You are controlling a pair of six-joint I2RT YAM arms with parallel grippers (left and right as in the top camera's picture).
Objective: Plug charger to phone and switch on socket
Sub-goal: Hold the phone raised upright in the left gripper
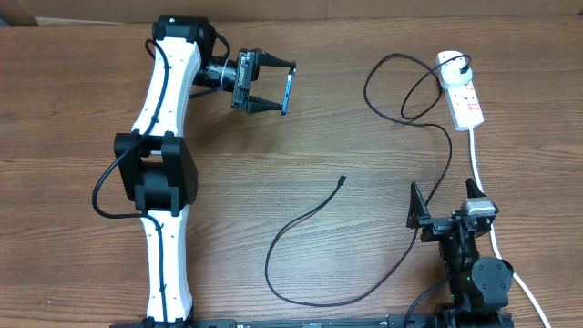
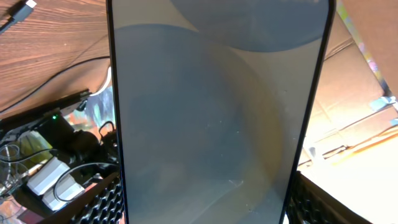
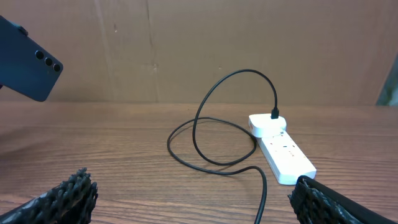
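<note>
1. At about 12 o'clock on the brown wooden worktop, my left gripper has its jaws pinching the slim dark-blue rectangular phone by its long edges. The phone is held on edge, clear of the wood.
2. Done, as I judge it: the phone is lifted. The long thin black charger cable has its black plug seated in the far end of the small white socket strip at 2 o'clock.
3. Left to do: the small black connector tip lies loose just off centre toward 4 o'clock, well apart from the phone, so nothing is plugged into it. I cannot tell whether the red-marked switch is on.
4. My right gripper sits at 5 o'clock with its jaws spread wide and empty, near the thick white cord.
5. The phone's screen faces the left wrist camera, grey with dull reflections. From the right wrist its back shows dark blue with a row of lenses. I cannot see its port.
</note>
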